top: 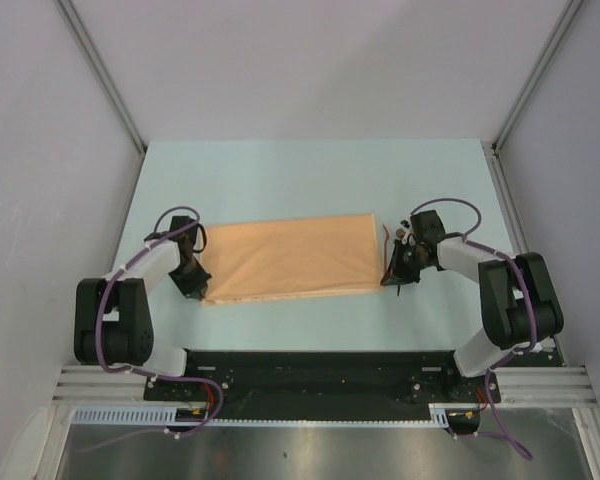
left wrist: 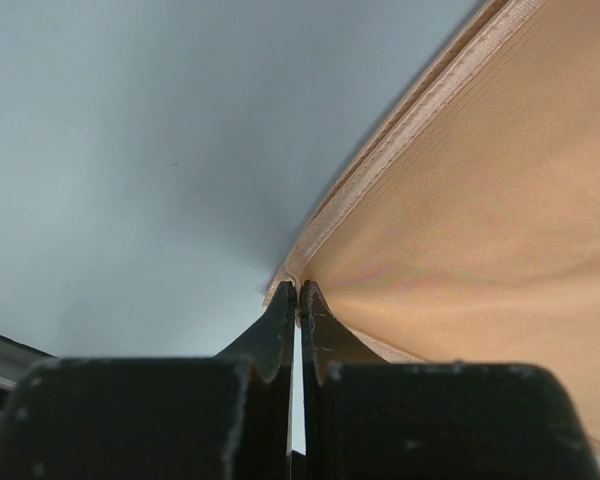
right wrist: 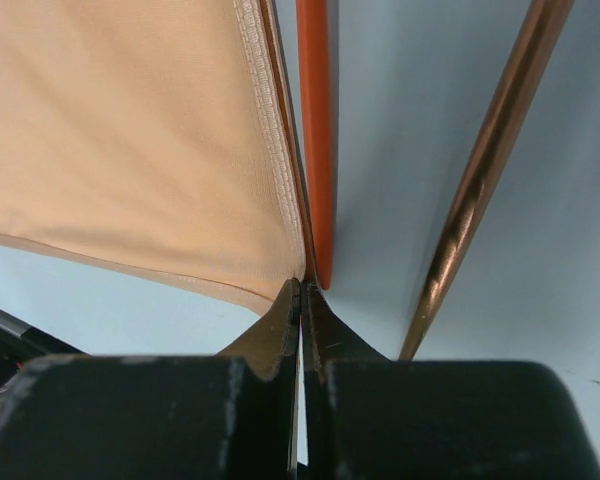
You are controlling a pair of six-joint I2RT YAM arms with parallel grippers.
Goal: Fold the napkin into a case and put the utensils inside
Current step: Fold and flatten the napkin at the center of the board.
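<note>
Your left claw (left wrist: 298, 292) and right claw (right wrist: 302, 288) each pinched a near corner of the peach-orange cloth napkin (top: 290, 258) on the pale-blue surface (top: 280, 170), with two thin reddish-brown utensils (right wrist: 318, 130) beside its right edge.

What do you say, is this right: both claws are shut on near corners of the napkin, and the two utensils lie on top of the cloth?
Not quite. The left claw and right claw do grip the napkin's near corners, but the utensils lie on the table beside its right edge, as the right wrist view shows.
</note>
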